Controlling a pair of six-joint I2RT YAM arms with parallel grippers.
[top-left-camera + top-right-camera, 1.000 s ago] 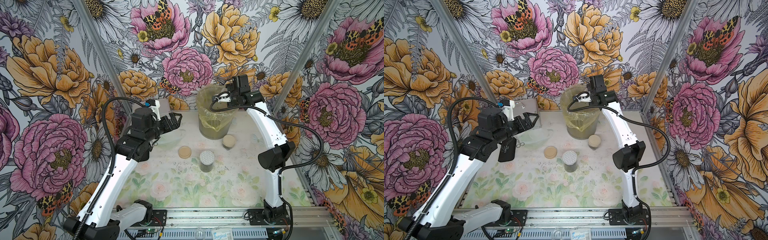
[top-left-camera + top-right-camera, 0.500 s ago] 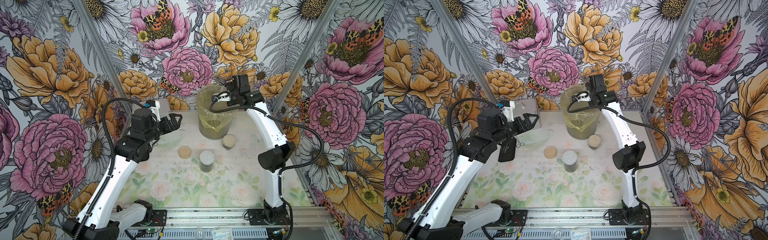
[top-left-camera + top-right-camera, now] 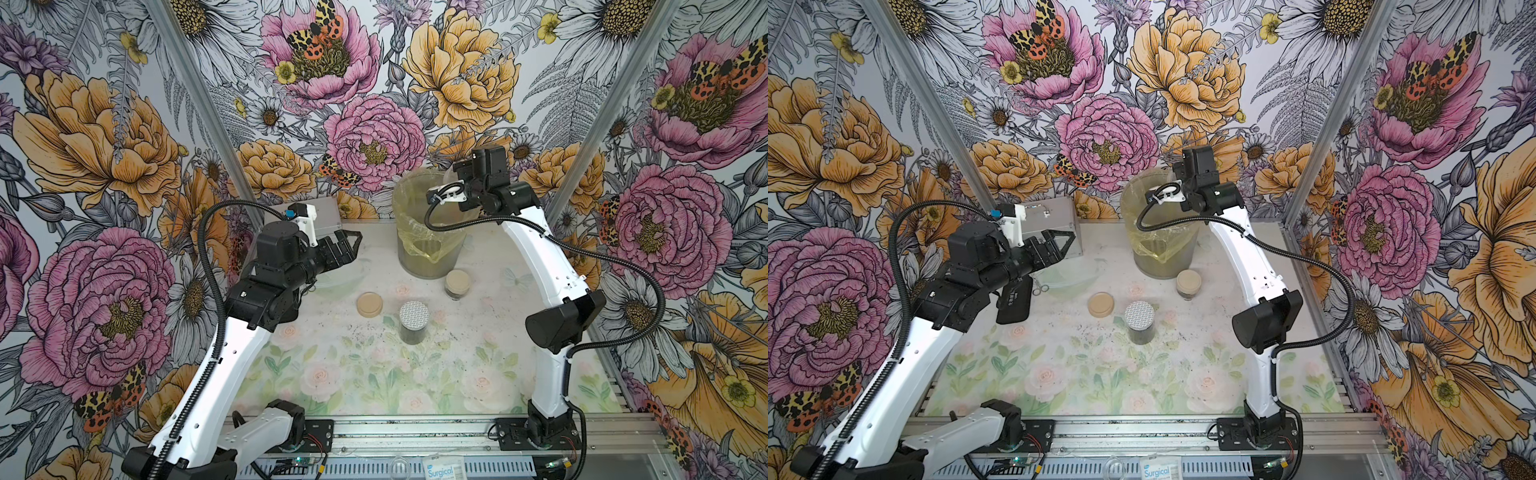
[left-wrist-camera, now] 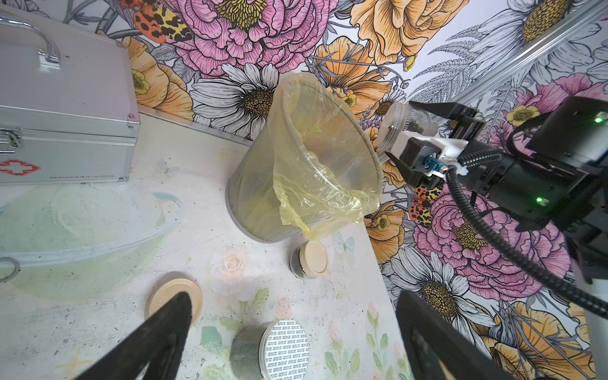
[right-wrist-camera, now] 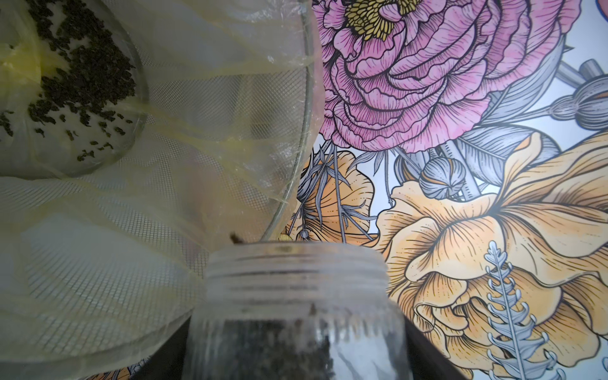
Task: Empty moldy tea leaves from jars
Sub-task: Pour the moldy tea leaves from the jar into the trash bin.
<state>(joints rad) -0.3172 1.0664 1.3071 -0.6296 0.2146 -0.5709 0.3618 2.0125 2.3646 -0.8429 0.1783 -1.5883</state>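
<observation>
Right end effector (image 4: 413, 125) is closed on the open jar (image 4: 393, 126), which it holds on its side at the rim of the bin (image 4: 253, 197), just right of centre in the upper half of both top views. The jar's mouth is turned toward the yellow bag (image 4: 316, 184).

Compared with a second ago, almost nothing has changed. The right wrist has crept a touch toward the upper right of the frame, and the left arm has shifted only slightly. Tea leaves (image 5: 279, 352) still show as a dark mass inside the glass, and a scatter already lies in the bag. The pour looks only partly done and probably needs a steeper tilt or a shake.

Left end effector (image 3: 347, 245) hangs with its jaws wide apart and empty, left of centre above the desk (image 3: 374, 374). At mid-frame the tan-lidded jar (image 3: 457, 282) and the silver-lidded jar (image 3: 413, 322) stand capped and full, with the loose tan lid (image 3: 369, 304) beside them. I judge the task less than a third done.
</observation>
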